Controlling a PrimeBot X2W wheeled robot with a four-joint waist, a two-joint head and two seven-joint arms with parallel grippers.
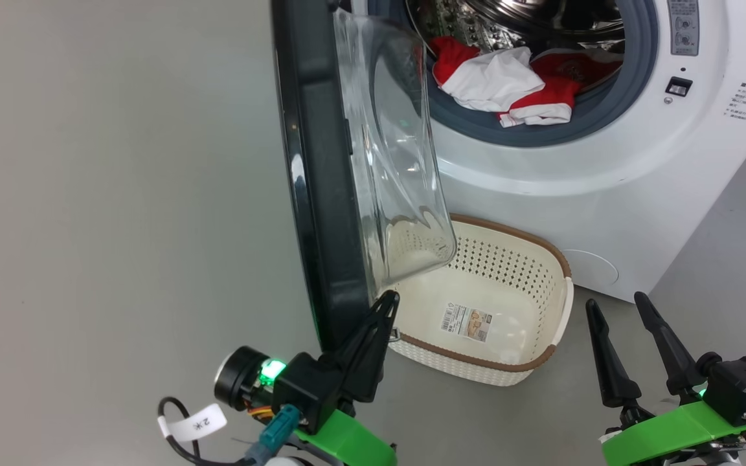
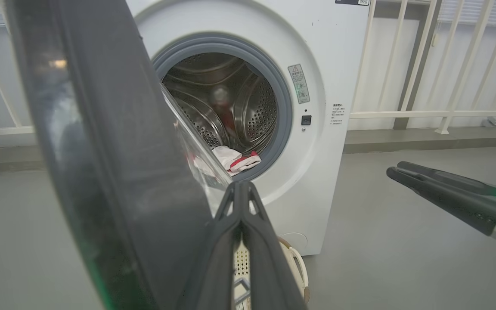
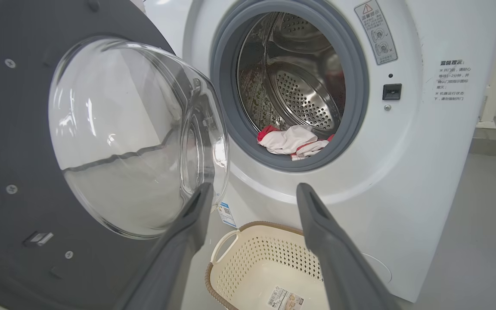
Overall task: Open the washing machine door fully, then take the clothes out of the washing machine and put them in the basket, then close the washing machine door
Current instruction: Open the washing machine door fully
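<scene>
Left gripper (image 1: 387, 299): fingers pressed together, low at left.
Washing machine door (image 1: 321, 194): swung open, edge-on, lower rim by that fingertip.
Basket (image 1: 544, 243): on floor (image 1: 120, 226), partly under door glass.
Clothes (image 1: 509, 84): heaped in washing machine (image 1: 606, 181) mouth.
Right gripper (image 1: 614, 299): fingers spread, right of basket.

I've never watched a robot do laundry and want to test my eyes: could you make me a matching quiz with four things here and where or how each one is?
Things
1. clothes
2. basket
3. washing machine door
4. right gripper

Place or state
A. open, holding nothing
B. on the floor in front of the machine, no garments in it
C. swung out and standing open
D. heaped at the mouth of the drum

Pairs: 1-D, 2-B, 3-C, 4-A
</scene>
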